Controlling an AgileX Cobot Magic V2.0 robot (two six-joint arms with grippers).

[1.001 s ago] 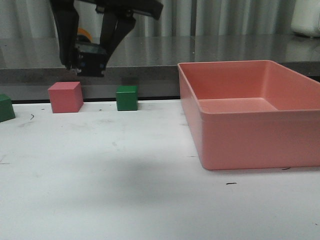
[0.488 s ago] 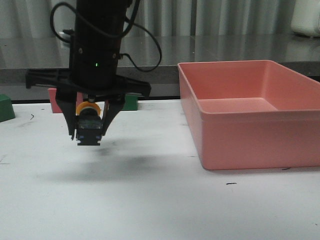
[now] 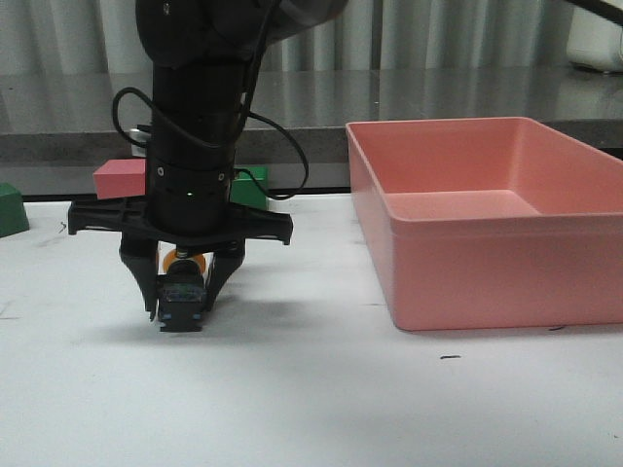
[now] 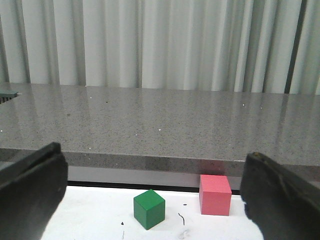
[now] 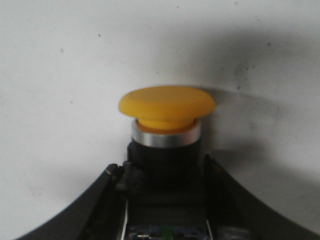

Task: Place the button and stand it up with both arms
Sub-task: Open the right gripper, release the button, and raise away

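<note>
in the front view you see one black arm (image 3: 190,126) reaching straight down over the white table (image 3: 311,389), its gripper (image 3: 182,292) pinching the button (image 3: 182,287) between its two fingers. by the right wrist view, this is your right gripper (image 5: 165,200): its jaws press on the black body of the button (image 5: 166,125) from both sides. the yellow cap sits above a metal ring, and the blue-and-clear base is at or just above the table surface; you cannot tell whether it touches. the button is left of the pink bin (image 3: 487,219), well apart from it. behind the arm, a pink cube (image 3: 119,178) and a green cube (image 3: 253,183) are partly hidden. another green cube (image 3: 12,209) lies at the left edge. in the left wrist view, your left gripper's fingers (image 4: 30,190) are spread wide and empty, facing a green cube (image 4: 149,208) and a pink cube (image 4: 215,195) by a grey counter (image 4: 160,120).
</note>
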